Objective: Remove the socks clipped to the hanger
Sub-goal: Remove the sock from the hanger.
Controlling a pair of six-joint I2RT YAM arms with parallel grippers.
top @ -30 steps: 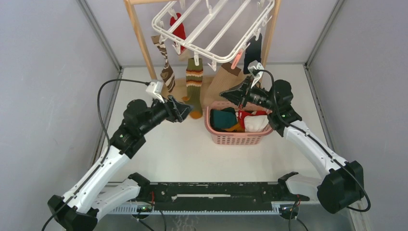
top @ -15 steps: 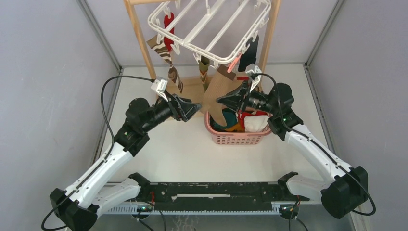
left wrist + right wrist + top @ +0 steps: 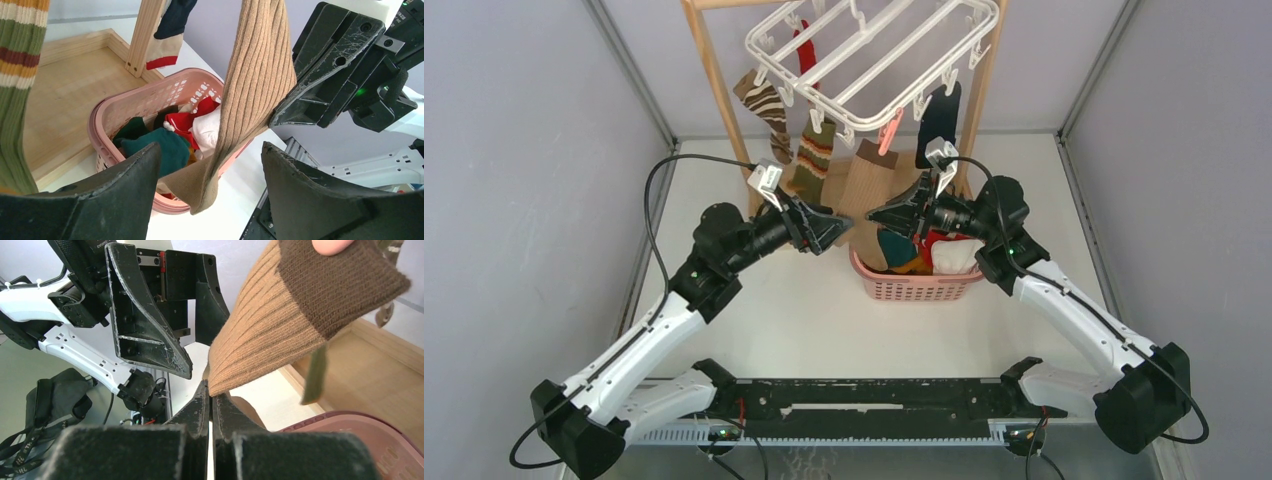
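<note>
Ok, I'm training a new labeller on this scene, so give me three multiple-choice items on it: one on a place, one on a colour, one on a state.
1. Where do the loose socks lie? A on the table; B in the pink basket; C on the wooden stand.
2. What colour is the clip holding the tan sock to the hanger? A blue; B black; C pink.
3. How do the right arm's jaws stand? A wide open; B shut on the tan sock; C shut on the basket's rim.
Key: 1 B, they are piled inside its rim. 2 C, it stands out pink against the white hanger. 3 B, the right wrist view shows them closed on the sock's edge.
</note>
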